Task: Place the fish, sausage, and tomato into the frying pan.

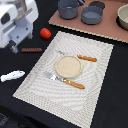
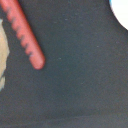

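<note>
In the exterior view the red tomato (image 1: 45, 33) lies on the black table. The dark reddish-brown sausage (image 1: 32, 49) lies just in front of it, and the white fish (image 1: 12, 75) lies nearer the front at the exterior view's left. The frying pan (image 1: 92, 14) sits empty on the brown board at the back. My gripper (image 1: 13, 47) hangs under the white arm at the exterior view's left, just beside the sausage's end; its jaws are too blurred to read. The wrist view shows a ridged red stick, the sausage (image 2: 25, 35), close up, and no fingers.
A taller grey pot (image 1: 67, 8) and a beige bowl (image 1: 123, 16) share the brown board (image 1: 107, 27). A woven placemat (image 1: 95, 90) holds a beige plate (image 1: 68, 66), a fork (image 1: 64, 80) and a knife (image 1: 80, 57) with orange handles.
</note>
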Motion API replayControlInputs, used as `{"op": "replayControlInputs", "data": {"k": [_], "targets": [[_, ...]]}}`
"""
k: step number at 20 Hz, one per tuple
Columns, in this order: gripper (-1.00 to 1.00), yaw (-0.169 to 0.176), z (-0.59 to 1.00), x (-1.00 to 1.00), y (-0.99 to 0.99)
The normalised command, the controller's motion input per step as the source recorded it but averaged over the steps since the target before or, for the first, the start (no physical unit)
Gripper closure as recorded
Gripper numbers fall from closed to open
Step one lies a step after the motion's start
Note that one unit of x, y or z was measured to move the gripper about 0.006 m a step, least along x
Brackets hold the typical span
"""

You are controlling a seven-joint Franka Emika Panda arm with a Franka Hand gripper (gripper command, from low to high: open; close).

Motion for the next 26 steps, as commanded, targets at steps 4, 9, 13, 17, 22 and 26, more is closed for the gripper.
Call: {"op": "replayControlInputs", "data": {"k": [4, 9, 13, 17, 22, 26], "targets": [[-1.00, 0.173, -0.18, -0.09, -0.60], [-1.00, 0.150, -0.10, 0.06, -0.58], [-1.00, 0.076, -0.20, 0.23, -0.39], [-1.00, 0.042, -0.29, 0.20, -0.34], [-1.00, 0.035, -0.28, 0.20, -0.32], [-1.00, 0.021, -0.30, 0.15, -0.28]]}}
